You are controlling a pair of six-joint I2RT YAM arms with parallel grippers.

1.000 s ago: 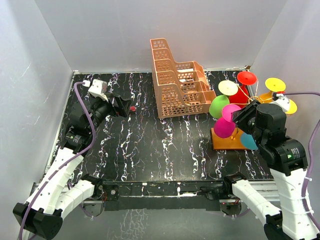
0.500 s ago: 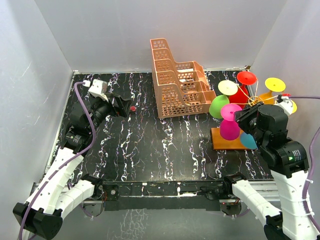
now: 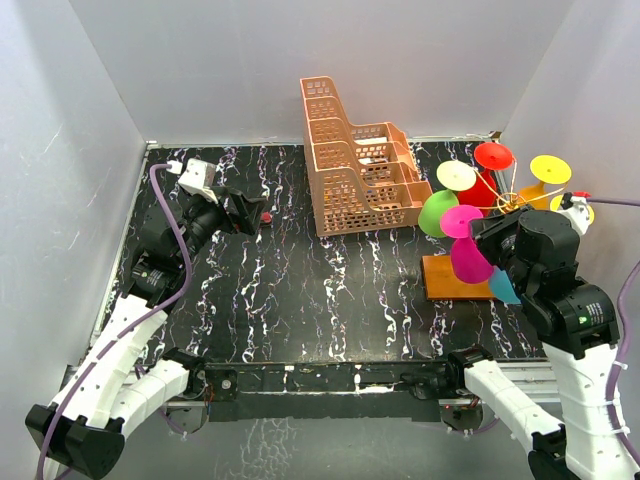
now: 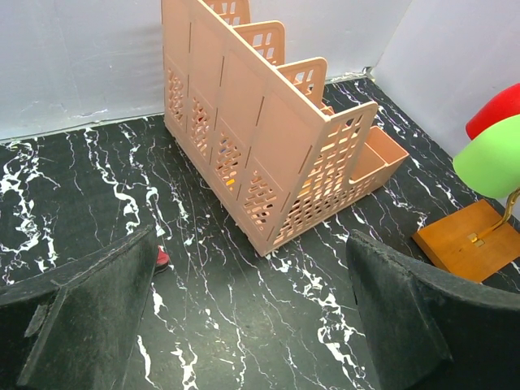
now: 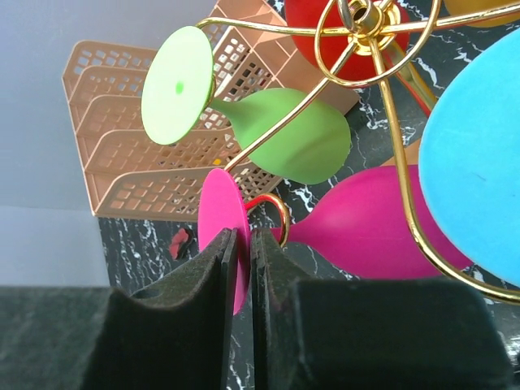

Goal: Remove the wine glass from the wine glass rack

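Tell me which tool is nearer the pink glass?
Right. The right tool grips the pink glass by its foot; the left tool sits open, far across the table.

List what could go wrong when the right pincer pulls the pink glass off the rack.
1. The right pincer pinches the pink glass only by the thin edge of its foot, so the glass may pivot or slip out.
2. Its stem sits inside a curled gold hook; a pull in the wrong direction could snag and tip the rack.
3. The green glass and blue glass hang right beside it and may get knocked.
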